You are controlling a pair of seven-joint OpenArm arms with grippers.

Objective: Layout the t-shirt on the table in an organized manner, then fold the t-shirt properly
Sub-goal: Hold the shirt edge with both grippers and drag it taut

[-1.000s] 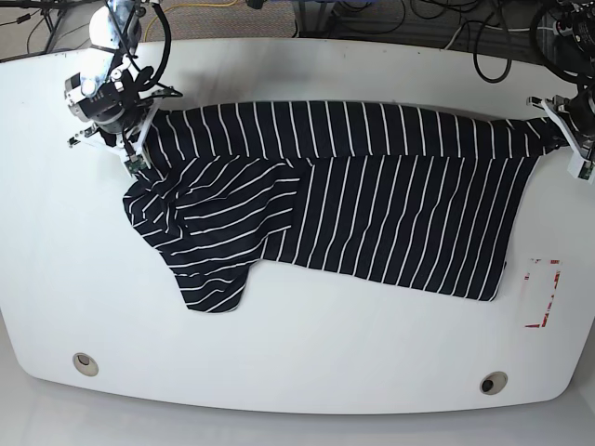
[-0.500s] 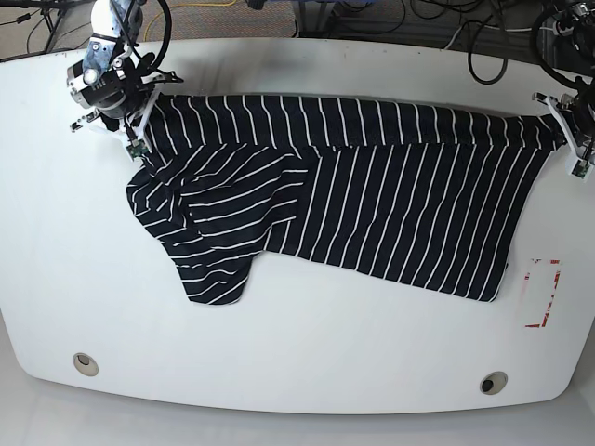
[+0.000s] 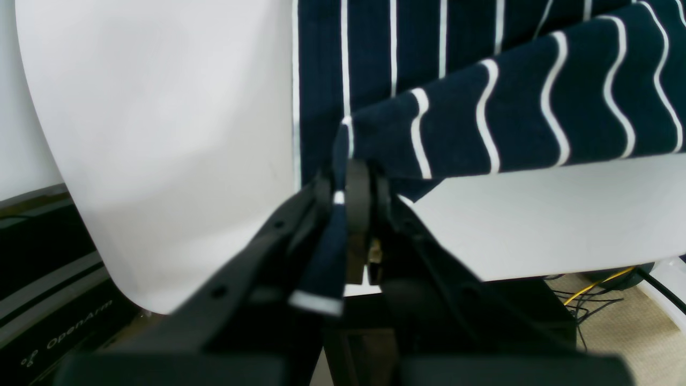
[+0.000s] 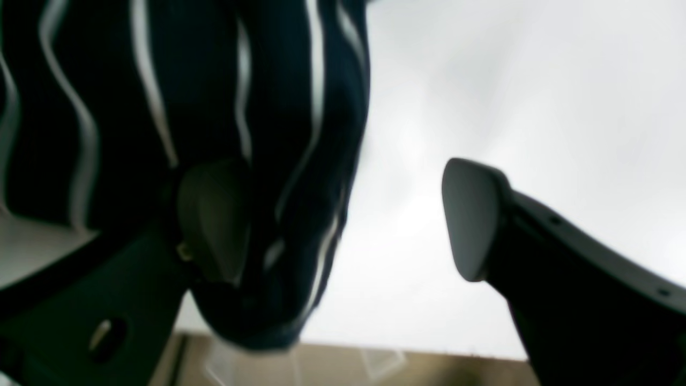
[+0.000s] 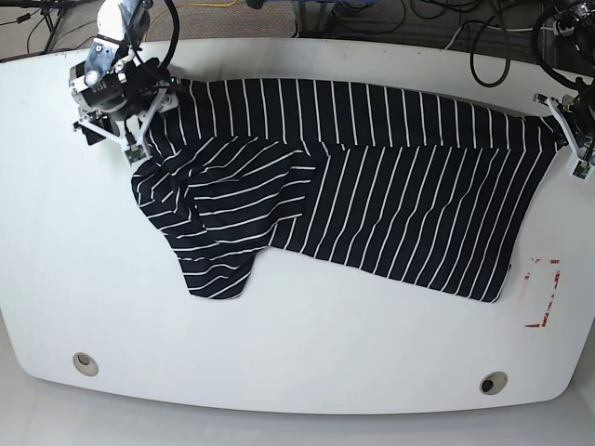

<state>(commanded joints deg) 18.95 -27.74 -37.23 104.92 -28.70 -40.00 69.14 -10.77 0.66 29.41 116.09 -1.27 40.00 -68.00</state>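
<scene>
We see the table (image 5: 297,372), a wide white top with rounded corners, filling most of the base view. Two round metal holes sit near its near edge, one at the left (image 5: 85,362) and one at the right (image 5: 493,383), and a red-and-white tape rectangle (image 5: 543,293) lies near the right edge.

The t-shirt (image 5: 372,186), dark with thin white stripes, lies spread across the far half of the table, reaching from the far left corner to the far right edge. Its right part lies fairly flat, with the stripes running nearly straight. Its left part is bunched, with a rumpled flap folded over and hanging toward the near side.

We find the left end effector (image 3: 348,198) at the far right edge of the table, its jaws pressed together and pinching a bunched corner of the t-shirt, from which the cloth rises off the table in a taut wavy band.

We find the right end effector (image 4: 343,220) at the far left corner, with its jaws spread wide. A fold of the t-shirt drapes against one finger (image 4: 214,220), while the other finger (image 4: 471,220) stands apart over bare table.
</scene>
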